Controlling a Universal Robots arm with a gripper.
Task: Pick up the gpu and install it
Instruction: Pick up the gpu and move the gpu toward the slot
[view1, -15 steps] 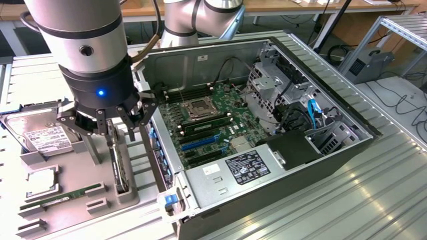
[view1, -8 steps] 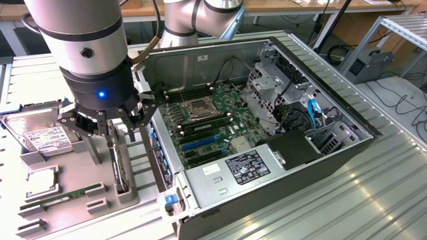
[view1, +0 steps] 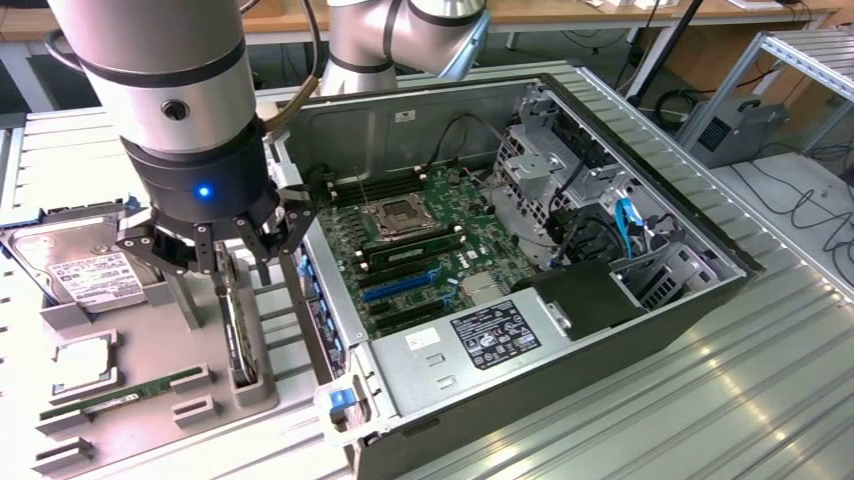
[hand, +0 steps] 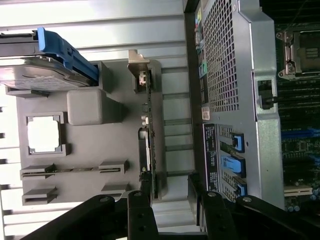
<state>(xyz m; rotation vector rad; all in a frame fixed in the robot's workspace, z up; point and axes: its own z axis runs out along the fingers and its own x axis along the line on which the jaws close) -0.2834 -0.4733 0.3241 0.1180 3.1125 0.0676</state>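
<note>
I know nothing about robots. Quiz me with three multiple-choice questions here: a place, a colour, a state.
1. Where is the gpu? A. on edge in the grey tray B. on the floor C. in a person's hand
2. What colour is the light above the gripper? A. red B. blue C. green
3. How is the gripper? A. shut on the gpu B. shut on a screwdriver C. open
Answers: 1 A, it stands in a tray slot; 2 B, it glows blue; 3 C, its jaws stand apart.
</note>
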